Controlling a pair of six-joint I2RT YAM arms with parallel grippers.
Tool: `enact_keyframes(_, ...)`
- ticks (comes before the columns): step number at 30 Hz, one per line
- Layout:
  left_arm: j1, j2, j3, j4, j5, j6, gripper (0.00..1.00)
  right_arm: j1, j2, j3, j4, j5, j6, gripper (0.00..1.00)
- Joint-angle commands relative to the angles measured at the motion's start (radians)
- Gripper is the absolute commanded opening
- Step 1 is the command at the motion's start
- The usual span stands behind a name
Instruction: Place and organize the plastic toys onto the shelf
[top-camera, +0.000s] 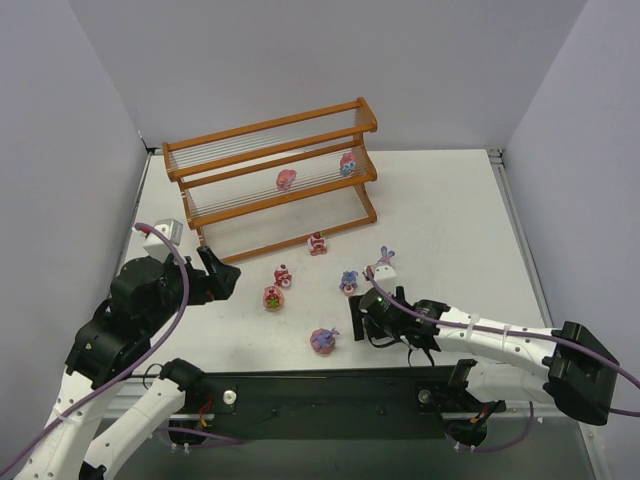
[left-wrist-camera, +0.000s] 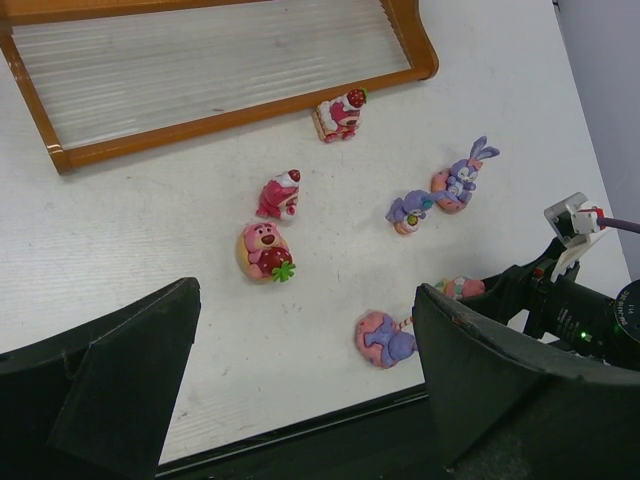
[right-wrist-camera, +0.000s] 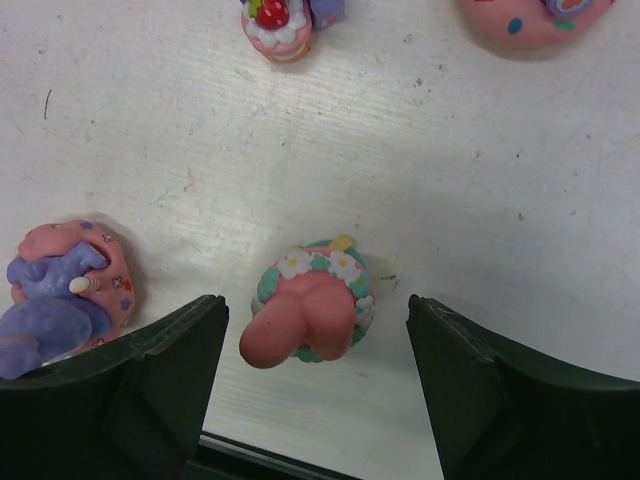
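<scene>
Pink on a flower-ringed green base, one plastic toy (right-wrist-camera: 305, 315) lies on the bench (top-camera: 450, 220) between the right hand's (right-wrist-camera: 316, 330) wide-open, seemingly untouching fingers, so pickup is under way: close, lift, carry to the shelf (top-camera: 300, 120); left hand (left-wrist-camera: 305, 330) gapes empty.

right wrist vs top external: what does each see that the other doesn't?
Only right wrist: a pink toy on a flower-ringed base, standing between the open fingers of the right gripper without touching them. From above, the gripper hides it.
Only top external: the shelf, with a pink figure and a blue-pink figure on its middle tier, and the left gripper.
Both: the purple figure on a pink base just left of the right gripper, and the white tabletop.
</scene>
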Motion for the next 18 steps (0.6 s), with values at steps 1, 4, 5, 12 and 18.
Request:
enact_keyframes(1, -0.001, -0.009, 0.059, 0.037, 0.006, 0.010, 0.97, 0.005, 0.040, -0.007, 0.089, 0.072, -0.057, 0.74)
enact_keyframes(4, -0.001, -0.011, 0.074, 0.023, 0.006, 0.021, 0.97, 0.005, 0.080, 0.013, 0.097, 0.069, -0.069, 0.69)
enact_keyframes(5, -0.001, -0.013, 0.074, 0.020, 0.004, 0.025, 0.97, 0.005, 0.095, 0.014, 0.099, 0.062, -0.068, 0.68)
enact_keyframes(12, -0.003, -0.025, 0.090, 0.005, -0.003, 0.031, 0.97, 0.007, 0.094, 0.014, 0.097, 0.036, -0.036, 0.42)
enact_keyframes(18, -0.001, -0.025, 0.093, -0.012, -0.005, 0.042, 0.97, 0.005, 0.098, 0.134, -0.010, 0.062, -0.042, 0.02)
